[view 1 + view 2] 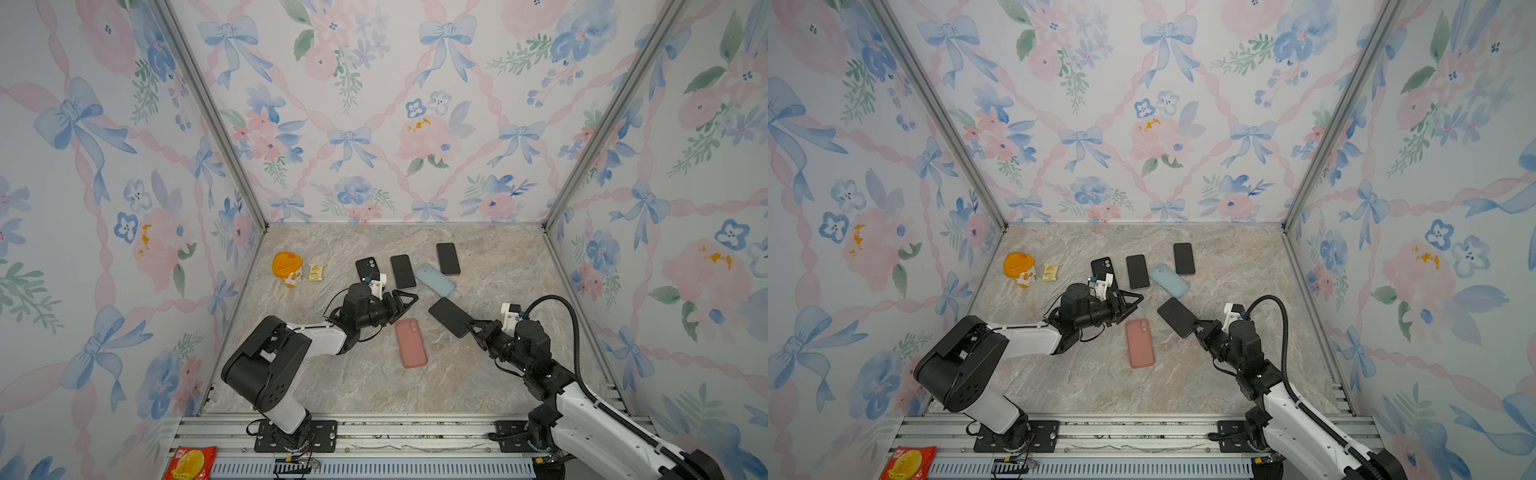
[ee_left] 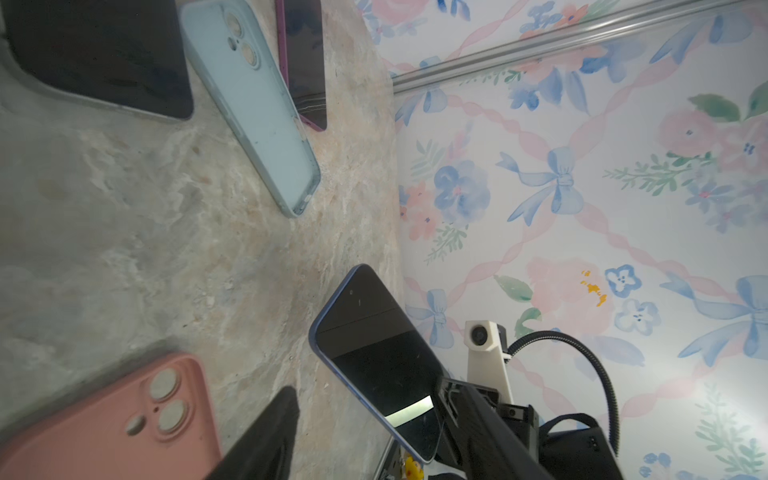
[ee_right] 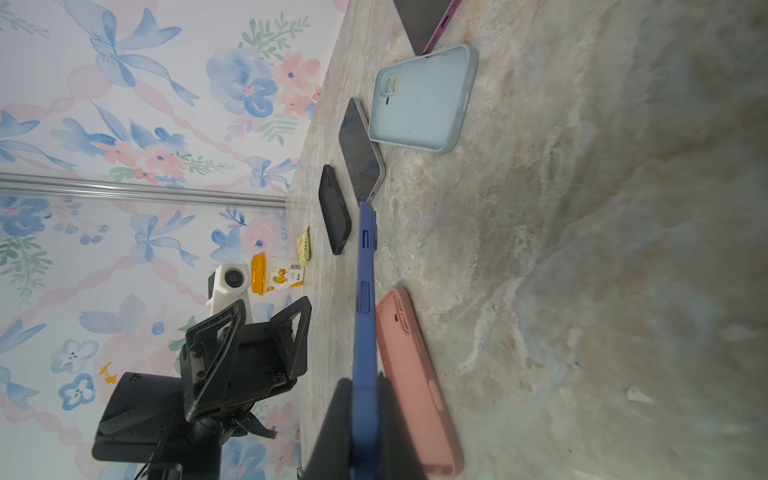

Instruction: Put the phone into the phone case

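The phone (image 1: 451,316) with the blue edge is up off the bench (image 1: 498,374), screen dark, tilted, and gripped at its near end by my right pincer (image 1: 471,326), which is pressed together on it. In the right wrist view I see the phone (image 3: 365,291) edge-on with its side buttons showing, and from the left wrist camera its glass (image 2: 374,345) faces up at a slant. Just beside it, toward the middle of the bench, the pink case (image 1: 410,343) lies flat with its camera cut-outs at the far end. The phone is not in the case. My left pincer (image 1: 405,305) hangs just beyond the far end of the pink case with its jaws spread and nothing between them, which the right wrist view shows clearly. Farther back lie a pale blue case (image 1: 435,280), a dark phone (image 1: 402,271), a purple-edged phone (image 1: 448,258) and a black unit (image 1: 366,266) showing camera lenses; I cannot tell whether that is a phone or a case. An orange-lidded cup (image 1: 286,269) and a yellow packet (image 1: 316,273) sit at the back left, and a snack bag (image 1: 189,463) lies on the front rail.
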### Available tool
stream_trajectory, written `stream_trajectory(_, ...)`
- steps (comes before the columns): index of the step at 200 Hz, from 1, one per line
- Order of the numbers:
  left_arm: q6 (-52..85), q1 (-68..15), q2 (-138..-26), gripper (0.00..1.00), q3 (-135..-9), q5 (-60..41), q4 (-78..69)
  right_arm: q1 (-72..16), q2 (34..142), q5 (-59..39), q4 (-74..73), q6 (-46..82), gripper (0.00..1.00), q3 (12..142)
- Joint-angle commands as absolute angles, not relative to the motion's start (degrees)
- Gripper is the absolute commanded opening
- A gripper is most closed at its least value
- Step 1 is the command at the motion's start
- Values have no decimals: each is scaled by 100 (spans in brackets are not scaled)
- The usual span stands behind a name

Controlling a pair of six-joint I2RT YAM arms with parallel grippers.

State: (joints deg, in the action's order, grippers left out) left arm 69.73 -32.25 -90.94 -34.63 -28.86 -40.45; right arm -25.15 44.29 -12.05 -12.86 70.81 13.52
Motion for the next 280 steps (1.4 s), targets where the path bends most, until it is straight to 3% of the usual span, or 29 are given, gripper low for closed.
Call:
stream_trajectory(1,6050,-3298,-8708,70,-3364,-2750,-2325,-2463,4453,-1452,-1011,6710,0,1670)
stream_trajectory(60,5766,-3719,-8208,77,-3334,-2404,-671,-2464,4910,-1807,-951,6369,0,1938)
stream_trajectory(162,5967,-4343,-8936,75,-2966,-3056,-1676,-2095,4698,-2214,-432,6008,0,2175)
stream_trajectory(280,5897,-4806,-10303,75,-4021,-3319,-2179,-1447,4489,-2780,464,5531,0,2371)
